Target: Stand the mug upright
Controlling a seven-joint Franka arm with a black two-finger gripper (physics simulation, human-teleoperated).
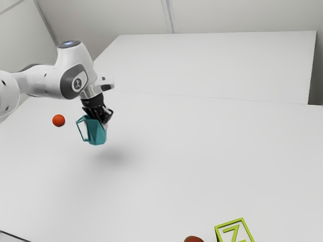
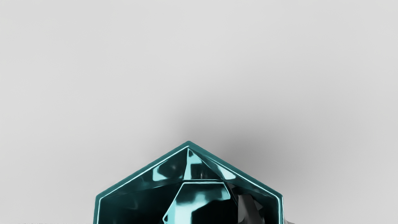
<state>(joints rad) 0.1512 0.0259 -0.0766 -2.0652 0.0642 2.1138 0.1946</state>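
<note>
In the exterior view, my gripper points down over the table, closed on one wall of the teal mug. The mug hangs above the tabletop, roughly upright, its handle toward the exterior view's left and a soft shadow below it. In the wrist view the faceted mug shows its open mouth facing my hand. My gripper straddles its wall there, one dark finger inside the mug and a sliver of the other outside.
An orange ball is at the exterior view's left, beside the mug. Near the bottom edge are a yellow-green block with a Z and a reddish round object. The white table stretches beneath, with a raised white surface behind.
</note>
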